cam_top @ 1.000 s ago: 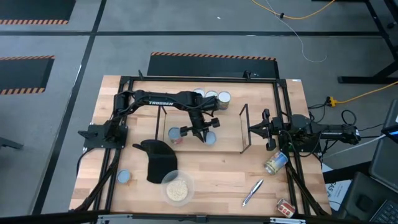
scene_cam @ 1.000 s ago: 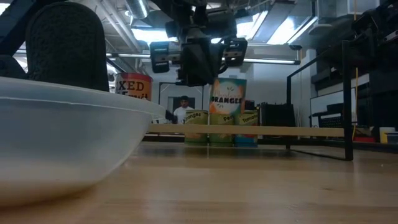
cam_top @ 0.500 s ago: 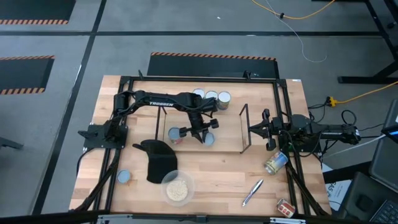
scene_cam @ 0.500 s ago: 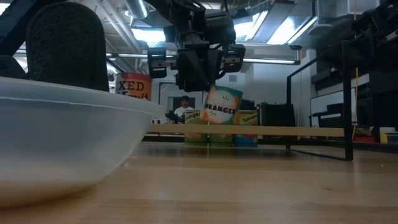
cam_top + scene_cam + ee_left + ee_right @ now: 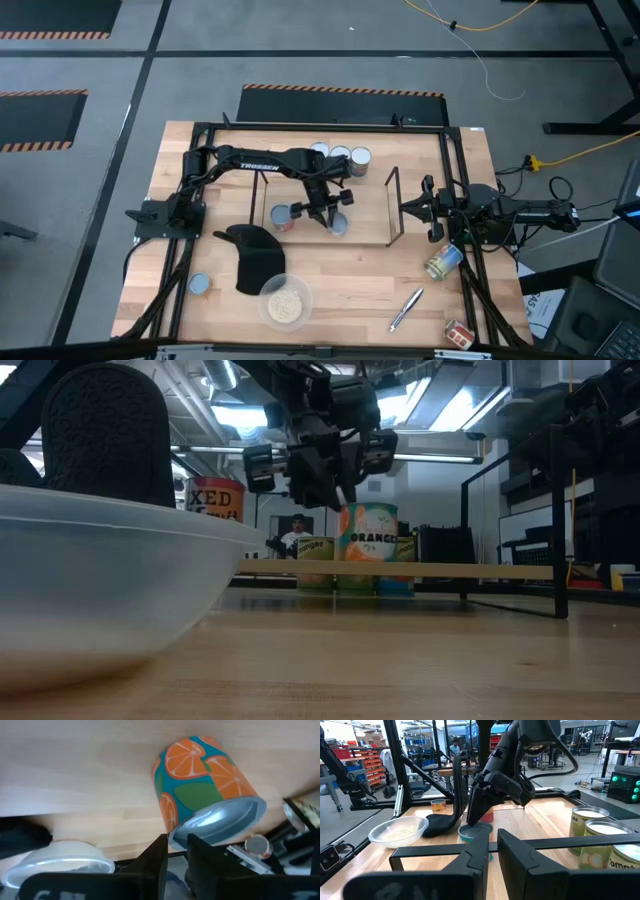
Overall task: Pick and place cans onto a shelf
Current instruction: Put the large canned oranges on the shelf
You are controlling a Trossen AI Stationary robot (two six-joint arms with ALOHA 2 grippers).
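Lowered from its tilted hang of a moment ago, the orange-label can (image 5: 369,548) now stands upright on the shelf (image 5: 400,569) board just below the left hand (image 5: 318,478), whose fingers look freshly released so it rests beside the others.

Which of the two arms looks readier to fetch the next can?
Right, probably: the right gripper waits free near a tipped can, while the left gripper is busy at the oranges can on the shelf.
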